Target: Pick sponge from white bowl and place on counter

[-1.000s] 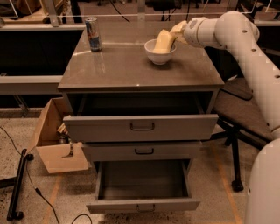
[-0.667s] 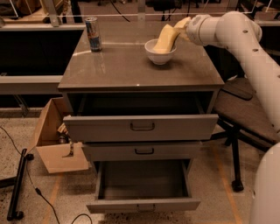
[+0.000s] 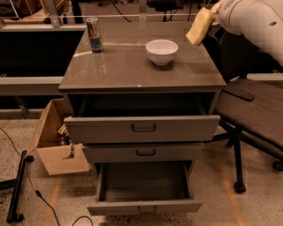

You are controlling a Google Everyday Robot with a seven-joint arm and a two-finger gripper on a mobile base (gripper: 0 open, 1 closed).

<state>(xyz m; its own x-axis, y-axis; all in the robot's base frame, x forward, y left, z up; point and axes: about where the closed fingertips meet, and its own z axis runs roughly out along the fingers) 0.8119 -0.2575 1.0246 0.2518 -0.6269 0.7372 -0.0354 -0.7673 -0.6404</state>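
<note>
The pale yellow rectangular foam sponge (image 3: pixel 198 27) hangs clamped in the gripper (image 3: pixel 212 12) above the far right corner of the glossy grey-brown counter (image 3: pixel 119 66), clear of the small round white bowl (image 3: pixel 162 51), so placing is in hand: the next move calls for lowering it onto bare counter and releasing.

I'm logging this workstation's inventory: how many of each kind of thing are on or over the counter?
Bowls: 1, the white bowl, empty on the counter
Cans: 1, the drink can
Sponges: 1, the sponge, held in the pincer above the counter's back right corner
Total: 3
</note>
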